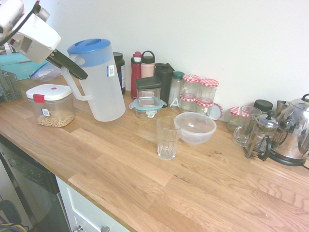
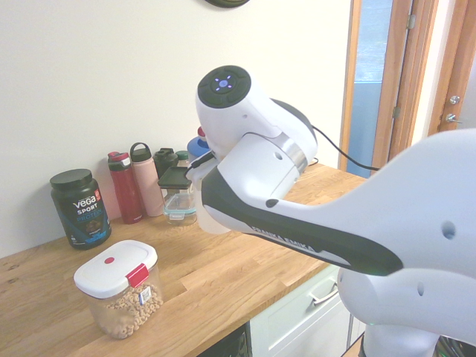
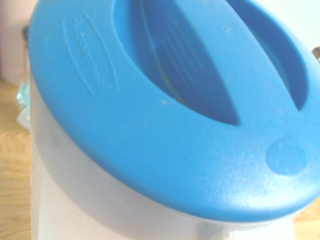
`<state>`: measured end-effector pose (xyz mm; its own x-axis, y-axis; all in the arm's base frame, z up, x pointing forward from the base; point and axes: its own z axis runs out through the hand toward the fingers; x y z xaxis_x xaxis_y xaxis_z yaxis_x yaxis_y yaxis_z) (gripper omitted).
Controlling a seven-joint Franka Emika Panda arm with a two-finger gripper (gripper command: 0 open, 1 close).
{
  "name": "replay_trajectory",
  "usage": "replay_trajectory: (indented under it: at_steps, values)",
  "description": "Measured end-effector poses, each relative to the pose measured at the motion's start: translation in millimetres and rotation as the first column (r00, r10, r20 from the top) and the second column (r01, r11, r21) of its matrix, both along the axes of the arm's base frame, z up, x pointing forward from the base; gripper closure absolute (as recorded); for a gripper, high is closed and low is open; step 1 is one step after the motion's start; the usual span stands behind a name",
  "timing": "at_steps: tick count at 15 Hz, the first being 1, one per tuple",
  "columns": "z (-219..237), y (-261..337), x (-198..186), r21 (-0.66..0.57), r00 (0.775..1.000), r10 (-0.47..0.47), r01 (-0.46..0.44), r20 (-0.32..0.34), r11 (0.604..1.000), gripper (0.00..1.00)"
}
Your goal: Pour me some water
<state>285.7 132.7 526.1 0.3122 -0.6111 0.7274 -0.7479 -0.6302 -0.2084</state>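
One vessel matters here: the jug (image 1: 100, 82), a tall frosted-white plastic container with a blue lid (image 1: 90, 50) and a side handle (image 1: 73, 86), located in the upper left of the first exterior frame on the wooden countertop (image 1: 145, 183). It appears tilted slightly, its top leaning toward the left of that frame; whether its base rests fully on the wood cannot be confirmed. Its long axis runs near vertical. The handle faces left, toward the arm, so the pouring side probably faces right, toward the drinking glass (image 1: 167, 137) standing well apart at frame centre.

The gripper (image 1: 72, 71) sits at the top of the handle, its dark fingers seemingly closed around it, though the contact is partly hidden.

Handling assessment: the plastic wall is stiff but likely smooth and somewhat slippery. The fill level is not discernible through the frosted wall; if full, the load will be heavy and will shift during tilting. The handle is the appropriate grasp point. The wrist view shows the lid, close and tilted, with part of the frosted wall and the countertop.
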Motion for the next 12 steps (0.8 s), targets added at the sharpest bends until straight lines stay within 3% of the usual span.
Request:
replay_trajectory:
  at_steps: [5,12]
  values:
    - [-8,14,36,0.066,0.997,0.021,-0.017,-0.068,0.998,1.00]
    - [-45,47,56,0.008,0.994,0.033,-0.033,-0.108,0.999,1.00]
